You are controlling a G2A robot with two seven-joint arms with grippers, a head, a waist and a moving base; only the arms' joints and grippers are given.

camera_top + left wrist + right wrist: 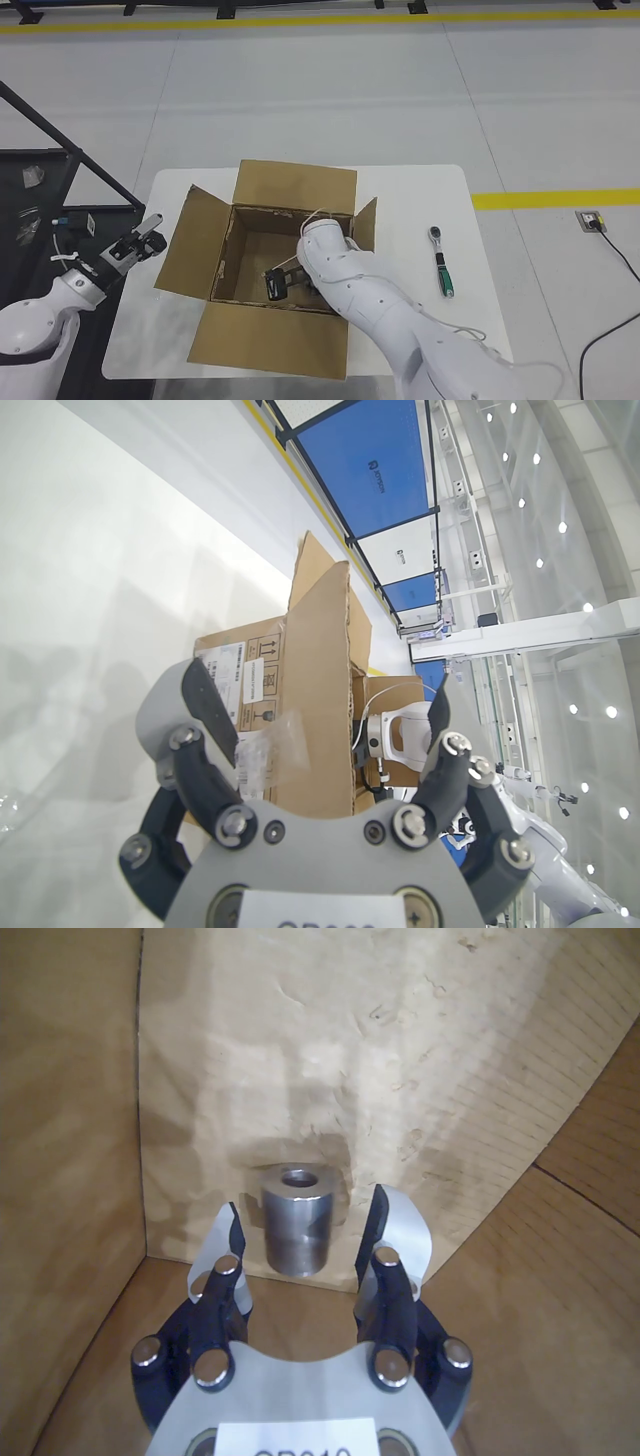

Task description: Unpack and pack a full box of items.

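- While the right gripper (pixel 306 1218) hangs low inside the cardboard box (pixel 75 1128), its fingers (pixel 380 1223) are spread apart and grasp nothing.
- Between these fingers stands a short steel sleeve (pixel 295 1238) with a round bore in its upper face. A gap shows on each side of it, so neither pad touches it.
- The sleeve stands against a pale, dented cardboard panel inside the box. I cannot tell if this panel is the floor or a wall.
- In the top view the right gripper (pixel 277 285) is near the front wall of the box (pixel 297 185), whose four flaps are folded outward.
- The left gripper (pixel 320 695) is also released and holds nothing. It stays outside the box, facing the left flap.
- From above, the left gripper (pixel 150 235) is at the left edge of the table (pixel 420 190), just beside this flap but apart from it.
- On the outer side of the box (pixel 320 625), the left wrist view shows white labels (pixel 235 680) with print too small to read, and black handling symbols (pixel 265 680), among them two arrows and a glass.
- A clear plastic pouch (pixel 280 740) sticks to the same side.
- A ratchet wrench (pixel 441 262) with a green handle lies on the table to the right of the box, well apart from it.
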